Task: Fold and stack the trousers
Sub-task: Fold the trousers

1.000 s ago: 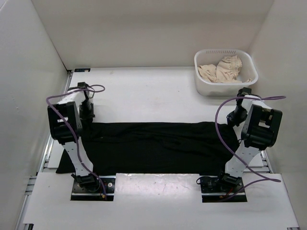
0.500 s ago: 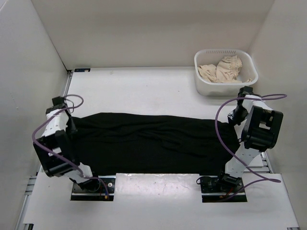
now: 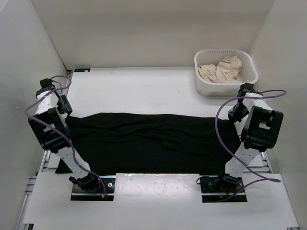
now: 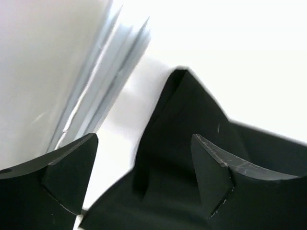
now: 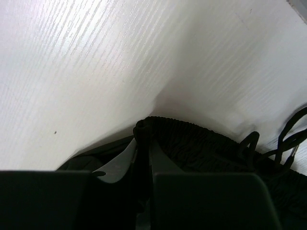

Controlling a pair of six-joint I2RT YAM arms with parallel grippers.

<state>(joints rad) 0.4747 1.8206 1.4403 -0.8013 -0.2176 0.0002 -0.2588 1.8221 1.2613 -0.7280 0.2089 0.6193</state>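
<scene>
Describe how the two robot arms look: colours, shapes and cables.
The left arm and right arm have white links joined by boxy black motor housings, on black base plates. A purple cable runs along each. The left end effector and right end effector have black, wedge-shaped fingers.
</scene>
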